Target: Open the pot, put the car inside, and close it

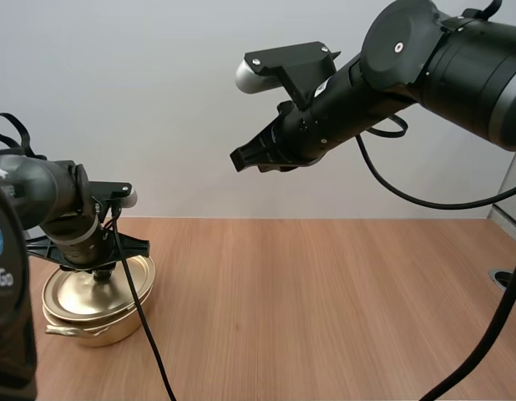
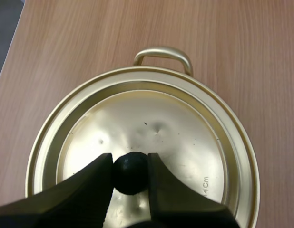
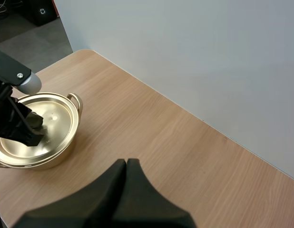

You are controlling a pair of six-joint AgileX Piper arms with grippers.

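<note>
Sitting by the left edge of the wooden tabletop [image 1: 325, 292], the golden pot [image 1: 95, 332] has its lid [image 2: 175, 133] on, faintly dented, with one loop handle [image 2: 163, 53] showing. The right gripper [image 3: 126, 164] hangs high over the tabletop's middle, fingers pressed together on nothing. The high view hides the other grip under the wrist. The left wrist view shows the left gripper [image 2: 129, 162] narrowly parted, its tips pinching the lid's black knob [image 2: 130, 176].
</note>
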